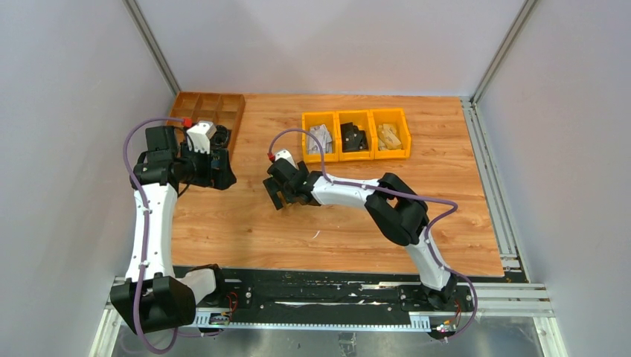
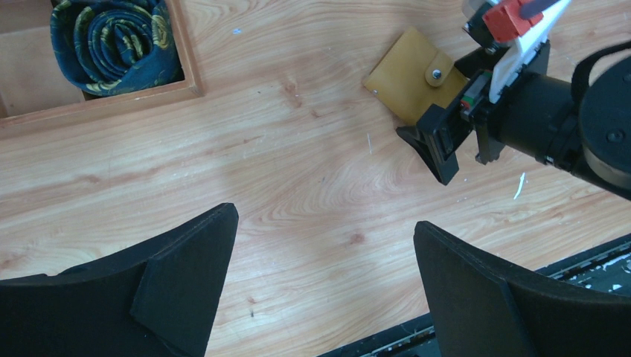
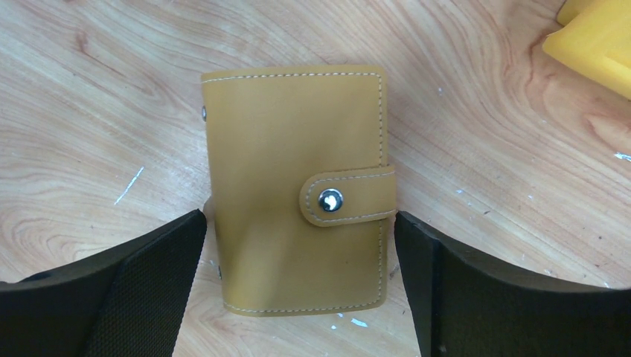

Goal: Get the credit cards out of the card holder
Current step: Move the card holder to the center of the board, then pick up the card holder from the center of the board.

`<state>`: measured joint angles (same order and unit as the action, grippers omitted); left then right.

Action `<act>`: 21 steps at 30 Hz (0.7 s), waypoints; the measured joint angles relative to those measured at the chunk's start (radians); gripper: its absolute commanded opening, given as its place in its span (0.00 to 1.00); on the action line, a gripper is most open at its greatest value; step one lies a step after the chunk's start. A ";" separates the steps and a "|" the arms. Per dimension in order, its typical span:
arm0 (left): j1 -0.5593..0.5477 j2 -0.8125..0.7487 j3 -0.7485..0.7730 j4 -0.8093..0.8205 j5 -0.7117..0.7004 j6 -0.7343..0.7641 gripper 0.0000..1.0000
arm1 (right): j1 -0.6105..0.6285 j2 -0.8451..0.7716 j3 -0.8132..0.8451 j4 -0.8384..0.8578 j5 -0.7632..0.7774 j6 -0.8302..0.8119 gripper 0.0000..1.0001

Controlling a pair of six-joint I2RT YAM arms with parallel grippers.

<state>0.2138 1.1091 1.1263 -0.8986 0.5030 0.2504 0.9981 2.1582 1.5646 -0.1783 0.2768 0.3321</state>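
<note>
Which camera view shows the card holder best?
The right wrist view: the card holder is seen whole, closed, snap tab fastened. The left wrist view shows it small, partly behind the right end effector. From the top, that end effector hides it.

Three yellow bins (image 1: 355, 114) stand side by side at the far side of the wooden tabletop (image 1: 335, 223). At far left, a brown divided tray (image 1: 239, 111) holds a rolled dark blue tie (image 2: 111, 37).
</note>
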 measured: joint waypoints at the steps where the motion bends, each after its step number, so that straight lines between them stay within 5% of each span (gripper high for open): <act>1: 0.000 0.000 0.000 -0.002 0.004 -0.001 1.00 | 0.000 0.000 0.000 0.000 -0.005 0.000 1.00; 5: 0.000 -0.001 0.001 -0.004 0.018 -0.008 1.00 | -0.004 0.000 0.000 0.000 -0.014 0.000 0.99; 12: 0.000 -0.008 0.002 -0.018 0.048 -0.042 1.00 | -0.007 -0.019 -0.055 0.077 -0.077 -0.033 0.78; 21: 0.000 -0.024 0.002 -0.023 0.068 -0.115 1.00 | -0.006 -0.143 -0.214 0.144 -0.140 -0.069 0.69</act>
<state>0.2138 1.0847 1.1278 -0.9218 0.5713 0.1352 0.9916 2.0148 1.3510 -0.0345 0.1371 0.2630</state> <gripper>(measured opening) 0.997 0.743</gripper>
